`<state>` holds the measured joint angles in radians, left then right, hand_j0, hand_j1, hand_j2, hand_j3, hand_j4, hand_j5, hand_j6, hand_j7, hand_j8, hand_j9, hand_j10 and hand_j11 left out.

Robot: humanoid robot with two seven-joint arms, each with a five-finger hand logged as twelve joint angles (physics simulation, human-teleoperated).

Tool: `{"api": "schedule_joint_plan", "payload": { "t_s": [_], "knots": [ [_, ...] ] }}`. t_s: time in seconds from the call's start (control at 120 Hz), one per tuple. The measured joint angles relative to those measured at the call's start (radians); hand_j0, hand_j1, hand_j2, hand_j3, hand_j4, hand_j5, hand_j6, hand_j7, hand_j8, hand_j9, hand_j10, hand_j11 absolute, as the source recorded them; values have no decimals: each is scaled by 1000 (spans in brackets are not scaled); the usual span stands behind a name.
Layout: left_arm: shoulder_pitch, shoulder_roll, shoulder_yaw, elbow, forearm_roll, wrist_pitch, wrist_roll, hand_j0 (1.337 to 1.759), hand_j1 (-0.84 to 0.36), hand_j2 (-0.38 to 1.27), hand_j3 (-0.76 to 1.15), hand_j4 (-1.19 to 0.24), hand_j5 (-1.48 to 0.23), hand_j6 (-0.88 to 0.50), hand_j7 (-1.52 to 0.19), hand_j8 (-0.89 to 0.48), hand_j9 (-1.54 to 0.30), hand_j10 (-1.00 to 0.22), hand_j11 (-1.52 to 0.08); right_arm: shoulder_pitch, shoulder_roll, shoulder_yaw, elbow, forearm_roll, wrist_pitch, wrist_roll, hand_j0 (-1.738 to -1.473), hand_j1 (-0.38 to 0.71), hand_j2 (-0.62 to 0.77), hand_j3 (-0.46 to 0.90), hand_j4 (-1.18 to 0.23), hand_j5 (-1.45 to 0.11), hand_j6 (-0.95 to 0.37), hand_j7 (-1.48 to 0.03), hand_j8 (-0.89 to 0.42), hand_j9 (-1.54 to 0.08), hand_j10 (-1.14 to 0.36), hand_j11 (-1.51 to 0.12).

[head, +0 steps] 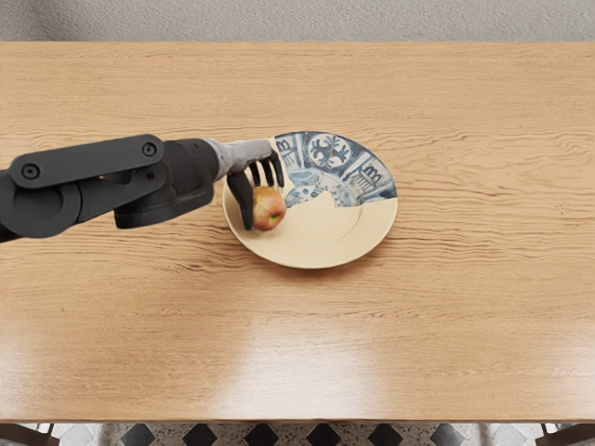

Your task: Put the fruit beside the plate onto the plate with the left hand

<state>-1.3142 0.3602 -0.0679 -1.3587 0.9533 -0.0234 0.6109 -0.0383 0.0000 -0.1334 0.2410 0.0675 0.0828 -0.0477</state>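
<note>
Delivery stage: the left hand (252, 183) grips the apple (270, 208) over the left side of the patterned plate (325, 243) on the wooden table (465, 325). The next move is probably a gentle release so the apple doesn't roll.

plate (325, 246): cream, blue-white motif on far part | fruit (269, 207): red-yellow | robot hand (253, 182): black and grey | tabletop (418, 325): light wood grain

Wide open across the desk (465, 307) to the right of, in front of and behind the plate (325, 246). Blocked on the left by the dark arm (102, 181) reaching in from the left edge, with the left hand (255, 188) wrapped round the fruit (270, 208) over the plate's left rim. Free over the plate's middle and right part.
</note>
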Motion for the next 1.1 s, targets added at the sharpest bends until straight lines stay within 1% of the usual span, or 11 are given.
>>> {"api": "schedule_joint_plan", "payload": {
  "t_s": [0.075,0.15,0.258,0.35,0.433,0.483,0.55,0.658,0.792,0.925,1.1],
  "knots": [
    [-3,0,-2,1,1,5,0,1656,-46,407,0,-356,-520,-278,-511,-289,-512,-382,-512,0,0,0,0,0,0,0,-1658,-333,-3,0,-13,-17,-13,-17,-13,-17,-13,-17],
    [-3,0,-5,1,1,8,0,1657,74,282,0,-249,-363,-195,-356,-203,-357,-267,-357,1,0,0,0,0,0,0,-1658,-333,-3,0,-13,-17,-13,-17,-13,-17,-13,-17],
    [12,7,-37,1,-22,10,0,1657,187,167,0,-148,-214,-117,-210,-121,-211,-159,-211,4,0,0,1,0,0,0,-1658,-333,-3,0,-13,-17,-13,-17,-13,-17,-13,-17],
    [14,29,-91,0,-124,6,0,1658,246,107,0,-95,-137,-76,-134,-79,-135,-102,-135,5,0,-1,1,0,0,0,-1658,-333,-3,0,-13,-17,-13,-17,-13,-17,-13,-17],
    [26,89,-166,0,-266,-34,0,1658,281,72,0,-64,-91,-52,-89,-53,-90,-68,-90,6,0,-1,2,0,0,0,-1658,-333,-3,0,-13,-17,-13,-17,-13,-17,-13,-17],
    [68,135,-244,0,-372,-120,0,1658,296,56,0,-50,-71,-41,-70,-42,-70,-54,-70,6,0,-1,2,0,0,0,-1658,-333,-3,0,-13,-17,-13,-17,-13,-17,-13,-17],
    [167,179,-368,1,-479,-263,0,1658,311,41,0,-37,-52,-30,-51,-31,-51,-39,-51,6,0,-1,3,0,0,0,-1658,-333,-3,0,-13,-17,-13,-17,-13,-17,-13,-17],
    [185,294,-489,12,-639,-464,0,1658,327,24,0,-22,-30,-18,-30,-19,-30,-23,-30,6,0,-2,3,0,0,0,-1658,-333,-3,0,-13,-17,-13,-17,-13,-17,-13,-17],
    [243,379,-540,78,-788,-553,0,1658,338,13,0,-12,-16,-10,-16,-10,-16,-12,-15,6,0,-2,3,0,0,0,-1658,-333,-3,0,-13,-17,-13,-17,-13,-17,-13,-17],
    [364,469,-554,135,-941,-578,0,1658,343,7,0,-6,-8,-5,-8,-5,-8,-6,-8,7,0,-1,3,0,0,0,-1658,-333,-3,0,-13,-17,-13,-17,-13,-17,-13,-17],
    [385,470,-560,260,-1082,-586,0,1658,347,3,0,-2,-3,-1,-3,-1,-3,-2,-3,9,0,-1,3,0,1,0,-1658,-333,-3,0,-13,-17,-13,-17,-13,-17,-13,-17]
  ]
}}
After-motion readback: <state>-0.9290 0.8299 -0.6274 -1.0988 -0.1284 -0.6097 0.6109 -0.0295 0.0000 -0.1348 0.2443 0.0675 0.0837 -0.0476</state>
